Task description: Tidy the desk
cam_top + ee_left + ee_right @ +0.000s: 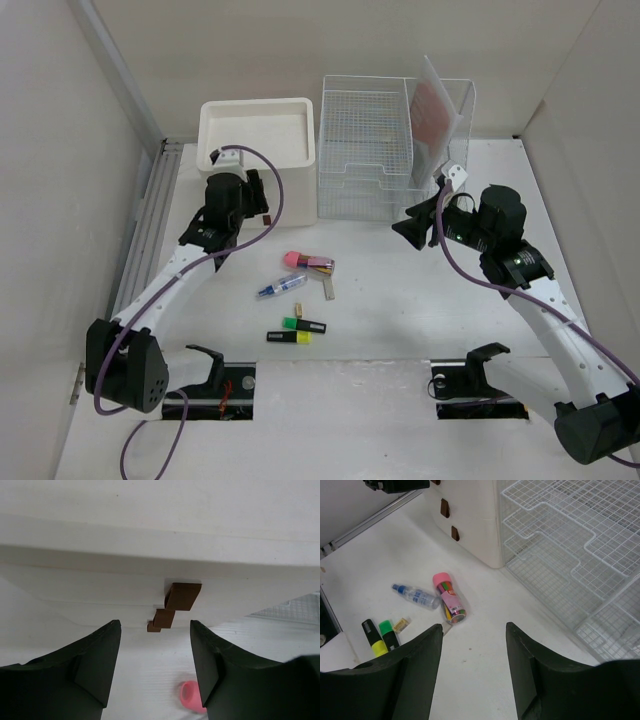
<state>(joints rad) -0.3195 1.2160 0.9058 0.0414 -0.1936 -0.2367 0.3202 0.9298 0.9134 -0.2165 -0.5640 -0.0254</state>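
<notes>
Left fingers (pixel 95 670) before half-hidden pink tube (pixel 188 694)

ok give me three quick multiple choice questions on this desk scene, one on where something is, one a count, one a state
1. Where is the left gripper?
A) in front of the white drawer box, facing its handles
B) over the wire trays
C) above the highlighters

2. How many brown handles does the drawer box show in the left wrist view?
A) one
B) three
C) five

3. What state is the right gripper in?
A) shut on a highlighter
B) shut on nothing
C) open, holding nothing

Answers:
1 A: its wrist camera looks straight at the box front, with the handles between its fingers.
2 B: three brown handles line up one behind another.
3 C: its fingers stand apart and only bare desk shows between them.
</notes>
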